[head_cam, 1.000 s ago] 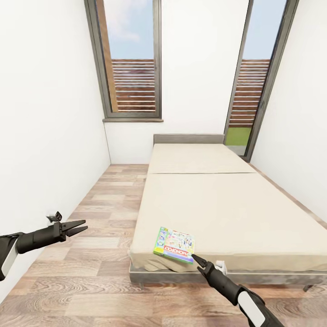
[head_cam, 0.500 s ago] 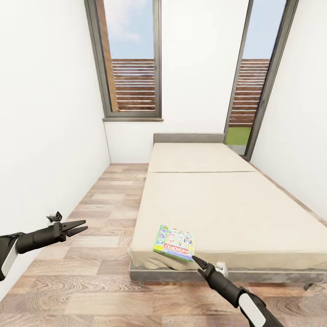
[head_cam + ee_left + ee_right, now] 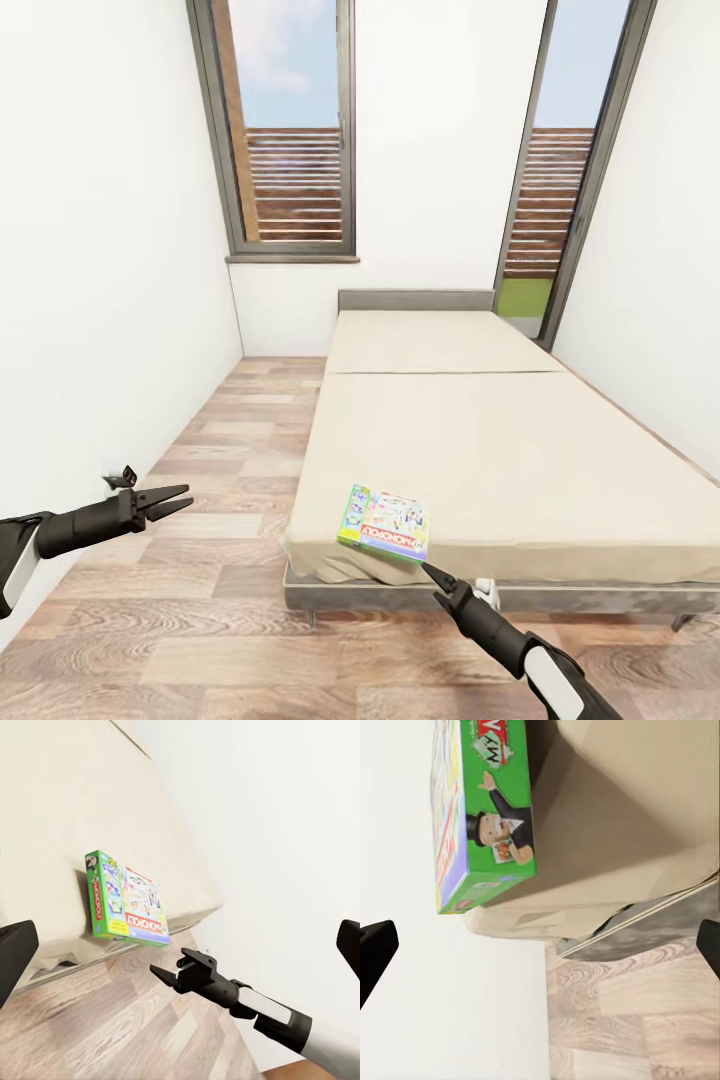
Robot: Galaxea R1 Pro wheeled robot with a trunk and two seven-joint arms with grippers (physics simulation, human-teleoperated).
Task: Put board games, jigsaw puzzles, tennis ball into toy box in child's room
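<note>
A low bed (image 3: 520, 450) with a plain beige mattress, a dark grey frame and a low grey headboard (image 3: 416, 301) stands lengthwise in a narrow white-walled room, on a wood-plank floor (image 3: 215, 470). One board game (image 3: 386, 523), a flat box printed in green, pale blue and red, lies flat on the mattress at the near foot corner of the bed, close to the edge. The left wrist view shows the same board game (image 3: 126, 900) on that corner, with its green side panel facing outward. Beyond the headboard, two tall windows (image 3: 290, 130) show sky and a slatted fence. The right gripper (image 3: 431, 572) hangs just below the foot edge of the bed, its tip right beside the box's near corner and apart from it; its fingers look spread, with nothing between them. In the right wrist view the box's green side (image 3: 484, 810) sits close ahead. The left gripper (image 3: 172, 499) hovers over the floor, well away from the bed, its fingers parted and empty.
</note>
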